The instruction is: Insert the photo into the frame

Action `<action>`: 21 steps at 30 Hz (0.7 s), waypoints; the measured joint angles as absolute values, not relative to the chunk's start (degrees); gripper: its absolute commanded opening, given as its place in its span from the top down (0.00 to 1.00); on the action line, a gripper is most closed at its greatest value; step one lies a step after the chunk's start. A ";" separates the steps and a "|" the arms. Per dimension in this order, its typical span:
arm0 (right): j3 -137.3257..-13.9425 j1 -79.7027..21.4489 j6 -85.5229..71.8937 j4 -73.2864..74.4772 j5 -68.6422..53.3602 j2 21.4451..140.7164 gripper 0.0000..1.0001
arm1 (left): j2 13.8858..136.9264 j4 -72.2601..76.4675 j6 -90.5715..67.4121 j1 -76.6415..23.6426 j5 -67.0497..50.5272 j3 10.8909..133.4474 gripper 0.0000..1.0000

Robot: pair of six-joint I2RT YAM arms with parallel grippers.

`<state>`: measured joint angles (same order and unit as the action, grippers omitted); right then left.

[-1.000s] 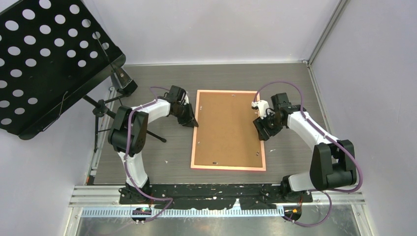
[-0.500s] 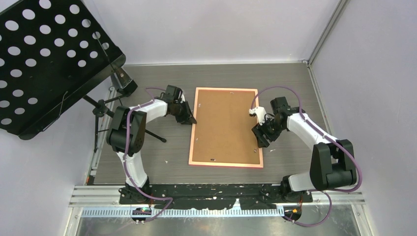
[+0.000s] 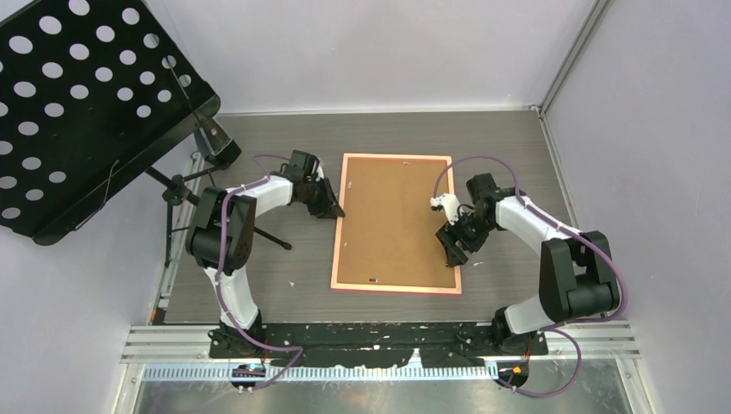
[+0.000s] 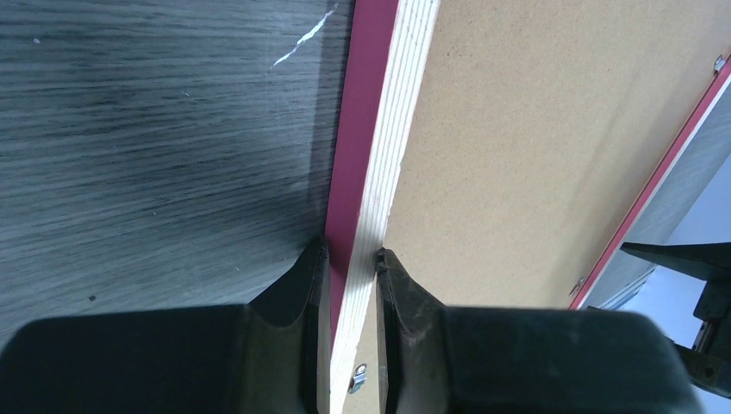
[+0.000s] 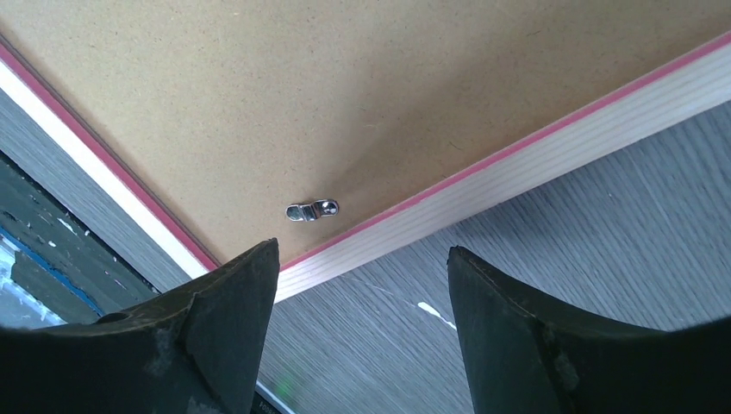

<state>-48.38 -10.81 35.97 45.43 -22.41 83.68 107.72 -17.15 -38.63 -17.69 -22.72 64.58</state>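
The frame (image 3: 396, 224) lies back up on the table, its brown board and small clips showing inside a pink-orange rim. My left gripper (image 3: 334, 210) is shut on the frame's left rail; in the left wrist view the fingers (image 4: 349, 254) clamp the pale wood edge (image 4: 379, 129). My right gripper (image 3: 450, 246) is open and empty, low over the frame's right rail near its near corner. In the right wrist view it (image 5: 362, 259) straddles the rail (image 5: 534, 155) beside a metal clip (image 5: 312, 210). The photo is not in view.
A black perforated music stand (image 3: 86, 112) fills the far left, its tripod legs (image 3: 267, 233) reaching onto the table beside my left arm. Grey walls close the back and right sides. A black strip (image 3: 379, 332) runs along the near edge.
The frame has slid a little to the left, with my left gripper on its rail. My right gripper has moved nearer along the right rail.
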 measured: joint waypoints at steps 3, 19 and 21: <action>-48.75 -11.18 35.57 45.36 -22.37 85.01 0.22 | 107.70 -17.10 -38.63 -17.69 -22.72 64.55 1.00; -51.00 -16.32 30.00 43.09 -16.40 87.70 0.22 | 107.59 -16.88 -38.63 -17.69 -22.72 64.36 1.00; -51.00 -17.17 29.58 42.98 -15.09 87.70 0.22 | 107.59 -16.88 -38.61 -17.69 -22.72 64.36 1.00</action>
<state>-51.00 -17.17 29.58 42.98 -15.09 87.70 107.59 -16.88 -38.61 -17.69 -22.72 64.36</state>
